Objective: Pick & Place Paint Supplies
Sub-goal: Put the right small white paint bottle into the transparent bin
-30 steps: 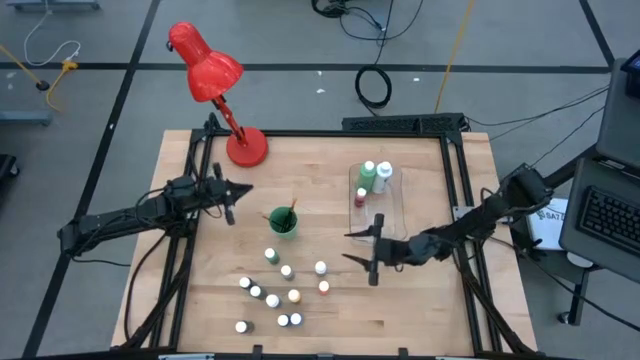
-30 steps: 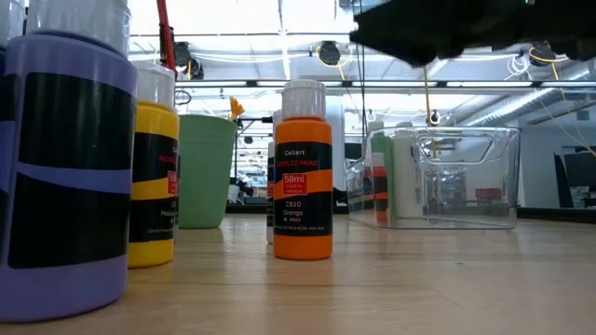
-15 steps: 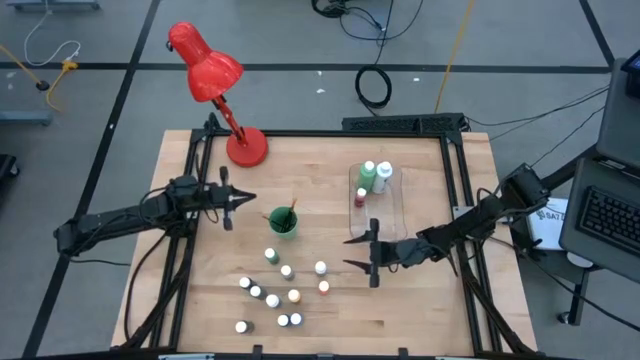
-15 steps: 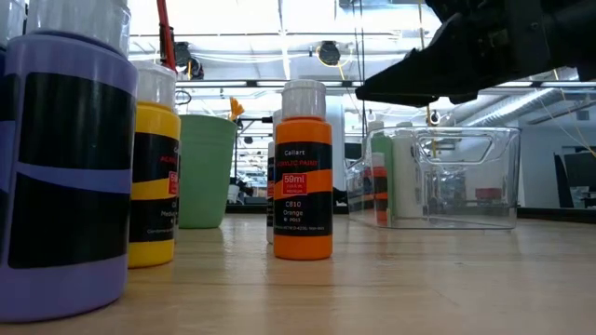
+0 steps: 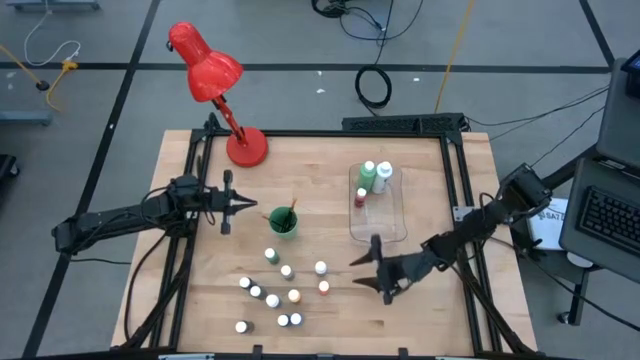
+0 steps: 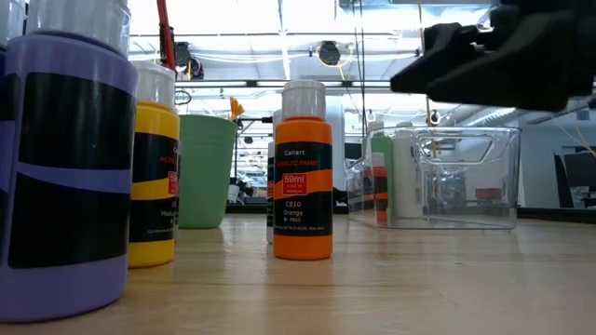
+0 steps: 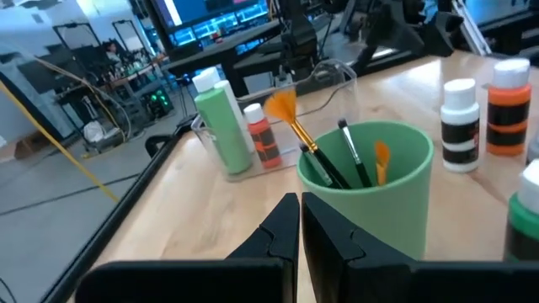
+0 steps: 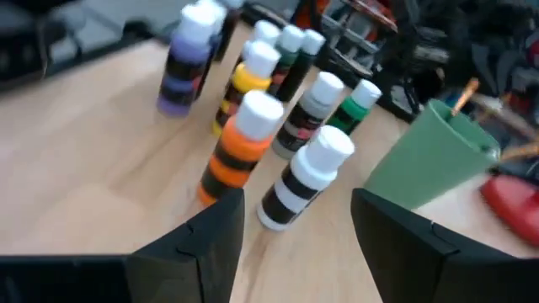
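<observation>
My right end effector [image 5: 377, 272] hangs released, lower right of centre in the high view, facing the cluster of small paint bottles [image 5: 275, 285] on the tabletop [image 5: 330, 170]. Nearest: orange bottle [image 8: 238, 147]. Likely light, rigid, smooth plastic, tippy; grip the body below the cap. Left end effector [image 5: 227, 201] clenched, empty, beside the green cup [image 5: 282, 222].

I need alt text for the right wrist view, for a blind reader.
The open right gripper faces a cluster of small white-capped paint bottles on the wooden table, nearest an orange bottle and a black-and-white bottle. A green cup stands beside them.
</observation>
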